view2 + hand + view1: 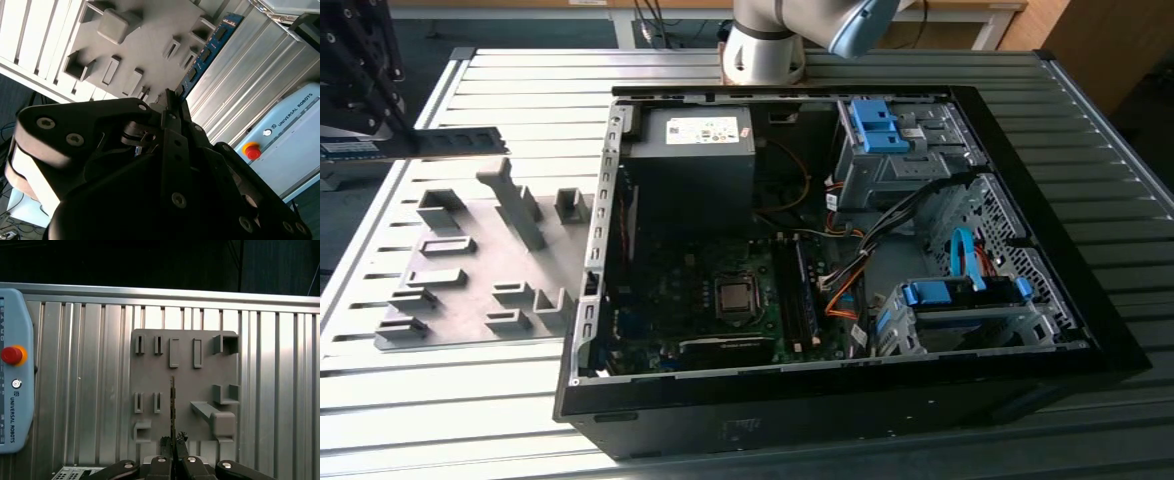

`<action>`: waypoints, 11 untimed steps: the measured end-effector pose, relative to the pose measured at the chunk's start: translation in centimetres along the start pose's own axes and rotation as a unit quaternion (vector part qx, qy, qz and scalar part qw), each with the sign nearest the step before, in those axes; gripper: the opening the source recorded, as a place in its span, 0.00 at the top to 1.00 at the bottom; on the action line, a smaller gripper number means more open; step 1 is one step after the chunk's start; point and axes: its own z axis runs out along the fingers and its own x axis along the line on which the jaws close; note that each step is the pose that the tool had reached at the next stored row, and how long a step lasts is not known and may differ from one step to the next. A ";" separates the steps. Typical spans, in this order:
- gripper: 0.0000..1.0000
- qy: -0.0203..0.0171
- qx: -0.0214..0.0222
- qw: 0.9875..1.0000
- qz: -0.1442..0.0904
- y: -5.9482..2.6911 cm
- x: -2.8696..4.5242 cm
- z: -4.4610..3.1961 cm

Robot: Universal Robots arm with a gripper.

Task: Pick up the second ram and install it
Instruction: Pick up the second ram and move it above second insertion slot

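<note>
1. Ribbed metal surface (1087,130) under everything; dark room beyond its far edge in the first wrist view.
2. Open computer case (787,420) lies on its side toward the exterior view's right; inside are a grey power supply (694,150) and a motherboard (654,290) with a bare processor in its socket (736,297); long black memory slots (798,290) run just beside the socket; blue drive brackets (881,125) sit along the case's right side.
3. Grey fixture plate (474,265) lies flat on the surface, just beside the case on the exterior view's left; upright blocks and open pockets stand across it.
4. Hand (173,442) is over the plate; fingers narrow, pinched on the middle of the ram stick (172,400).
5. First wrist view shows the stick edge-on, a thin dark line running out from the fingertips across the middle of the plate.
6. Second wrist view shows its blue-green face (210,47) with small dark chips, reaching away from the dark body of the hand.
7. In the exterior view the stick (460,142) juts out level at the far left, above the plate's far edge; it appears clear of the plate and is well apart from the memory slots.
8. Pale blue control pendant (15,390) with a red button (11,355) lies on the surface near the plate.
9. Arm base (767,50) stands behind the case.
</note>
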 end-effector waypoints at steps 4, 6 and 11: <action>0.86 0.000 0.000 1.000 0.000 -0.24 0.01 0.00; 0.86 0.000 0.000 1.000 0.000 -0.37 0.01 -0.01; 0.86 0.000 0.000 1.000 0.000 -0.68 0.01 -0.02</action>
